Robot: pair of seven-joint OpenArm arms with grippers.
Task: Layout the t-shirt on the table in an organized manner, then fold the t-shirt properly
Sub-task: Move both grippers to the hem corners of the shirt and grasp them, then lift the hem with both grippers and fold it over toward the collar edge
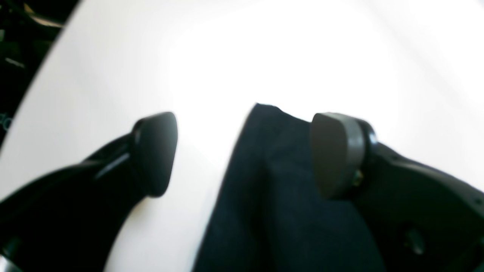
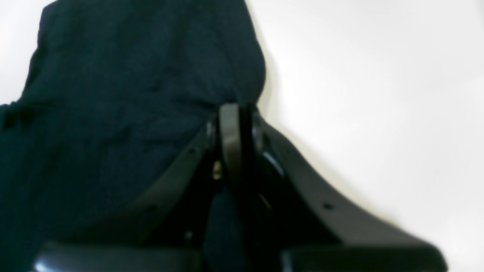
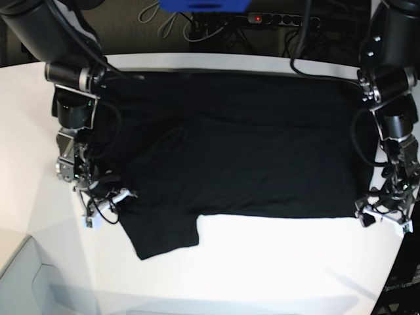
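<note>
here the t-shirt (image 1: 280,196) lies between the left fingers (image 1: 336,155), unclamped.

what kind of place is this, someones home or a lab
Most likely a robotics lab or test bench, not a home. A black t-shirt lies on a bare white table between two robot arms, with a power strip and loose cables behind.

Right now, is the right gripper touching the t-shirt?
Touching. In the right wrist view the right gripper has its jaws shut on the edge of the t-shirt, with black cloth pinched between them above the white table.
</note>
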